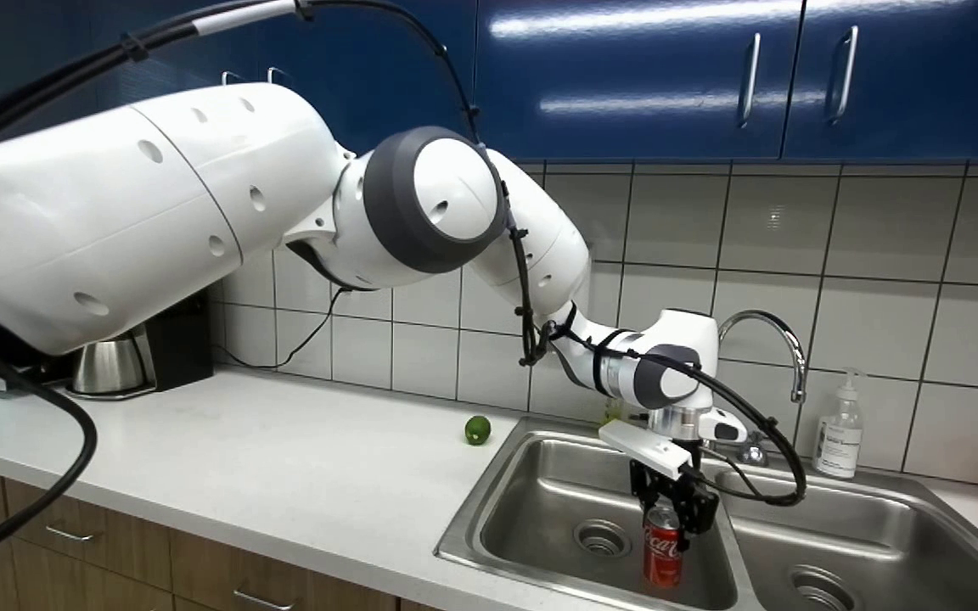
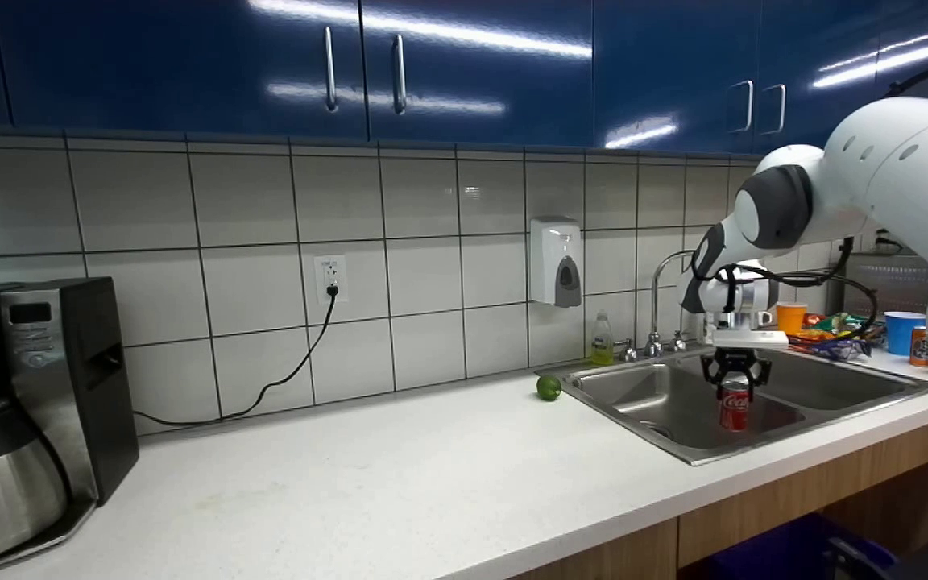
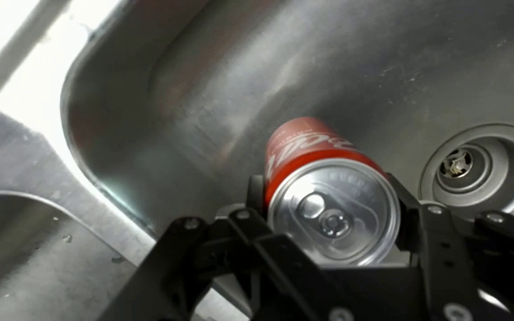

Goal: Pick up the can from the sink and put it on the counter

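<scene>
The small red can (image 1: 663,556) with a silvery top stands in the near basin of the steel double-basin sink (image 1: 489,492), right of that basin's drain. It also shows in an exterior view (image 2: 734,412) and in the wrist view (image 3: 299,145). My gripper (image 3: 328,200) is over it from above, its black fingers touching both sides near the top. It appears shut on the can. I cannot tell whether the can's base touches the basin floor. The gripper also shows in an exterior view (image 2: 735,391). The off-white counter (image 1: 311,458) lies left of the sink.
A green lime (image 1: 478,430) sits on the counter by the sink's back corner. The chrome faucet (image 1: 797,373) stands behind the basins, with a pump bottle (image 1: 839,437) beside it. A coffee maker (image 2: 73,387) is at the counter's far end. Cups and packets (image 2: 903,332) lie beyond the sink.
</scene>
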{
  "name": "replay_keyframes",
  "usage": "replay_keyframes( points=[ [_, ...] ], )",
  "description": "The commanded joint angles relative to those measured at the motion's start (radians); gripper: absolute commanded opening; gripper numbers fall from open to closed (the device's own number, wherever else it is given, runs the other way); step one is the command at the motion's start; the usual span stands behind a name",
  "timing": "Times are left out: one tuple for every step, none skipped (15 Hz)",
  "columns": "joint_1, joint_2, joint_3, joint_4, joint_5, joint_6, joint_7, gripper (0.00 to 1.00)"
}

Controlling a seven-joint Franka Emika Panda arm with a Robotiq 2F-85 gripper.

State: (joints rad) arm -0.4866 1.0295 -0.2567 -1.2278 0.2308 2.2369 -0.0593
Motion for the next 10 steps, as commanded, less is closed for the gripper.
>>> replay_keyframes(
  points=[
    [0.013, -0.088, -0.001, -0.063, 0.003, -0.002, -0.007, 0.38],
    [0.016, -0.104, -0.001, -0.072, 0.002, -0.003, -0.008, 0.38],
    [0.018, -0.119, -0.001, -0.081, 0.001, -0.006, -0.009, 0.38],
    [0.022, -0.135, -0.002, -0.091, 0.0, -0.007, -0.009, 0.38],
    [0.027, -0.156, -0.003, -0.107, -0.001, -0.008, -0.01, 0.38],
    [0.031, -0.175, -0.002, -0.121, -0.002, -0.011, -0.01, 0.38],
    [0.035, -0.191, -0.002, -0.133, -0.003, -0.013, -0.012, 0.38],
    [0.04, -0.209, -0.002, -0.149, -0.004, -0.011, -0.012, 0.38],
    [0.045, -0.224, -0.002, -0.163, -0.005, -0.012, -0.012, 0.38],
    [0.05, -0.24, -0.001, -0.179, -0.006, -0.013, -0.015, 0.38]
  ],
)
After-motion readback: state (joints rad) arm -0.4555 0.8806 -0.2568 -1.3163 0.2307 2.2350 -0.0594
